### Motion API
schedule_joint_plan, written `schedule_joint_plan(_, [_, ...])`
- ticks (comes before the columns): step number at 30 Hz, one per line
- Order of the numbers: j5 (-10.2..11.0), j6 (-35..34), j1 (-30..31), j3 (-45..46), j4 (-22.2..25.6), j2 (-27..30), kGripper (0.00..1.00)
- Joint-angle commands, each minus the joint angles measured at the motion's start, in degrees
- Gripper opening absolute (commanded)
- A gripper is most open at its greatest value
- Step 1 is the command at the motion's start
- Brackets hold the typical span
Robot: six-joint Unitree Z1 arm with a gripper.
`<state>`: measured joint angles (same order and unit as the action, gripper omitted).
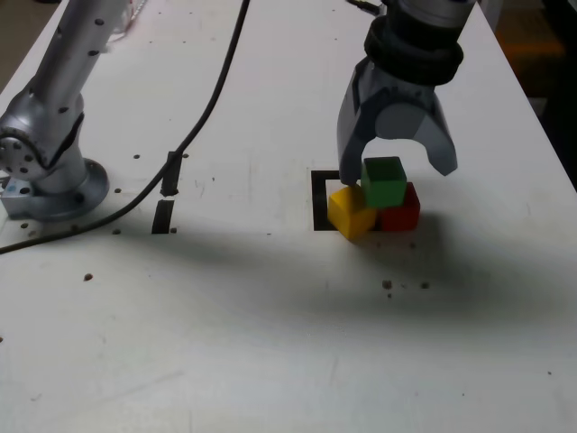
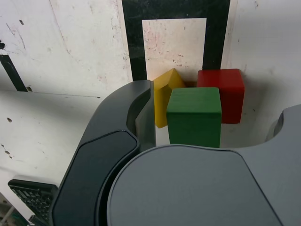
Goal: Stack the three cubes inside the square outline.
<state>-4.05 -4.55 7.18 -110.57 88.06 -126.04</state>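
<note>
— Item: table [image 1: 270,343]. Condition?
— White top, scuffed, scattered with small dark specks; broad soft shadow across its middle.
— Fixtures on it?
— One black cable [image 1: 212,99] running from the far edge toward the exterior view's left; two short black strips [image 1: 167,194] beside it.
— Surroundings?
— Dim floor past the table's right edge, with an orange patch [image 1: 532,45].

Light falls evenly from above, and my arm throws a broad soft shadow across the scuffed white tabletop [image 1: 270,298]. In the wrist view my grey plastic pincer housing [image 2: 188,188] looms close and soft, the cubes sharp.
</note>
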Motion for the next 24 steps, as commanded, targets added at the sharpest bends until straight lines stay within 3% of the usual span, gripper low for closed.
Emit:
schedule_joint_plan(1, [-0.2, 0.07, -0.22, 0.12, -0.01, -0.46, 0.93])
schedule_joint_plan(6, [-0.62, 0.1, -0.57, 0.53, -0.27, -0.95, 0.88])
schedule_joint_plan(24, [-3.29, 0.73, -1.29, 3.7, -2.38, -1.29, 0.45])
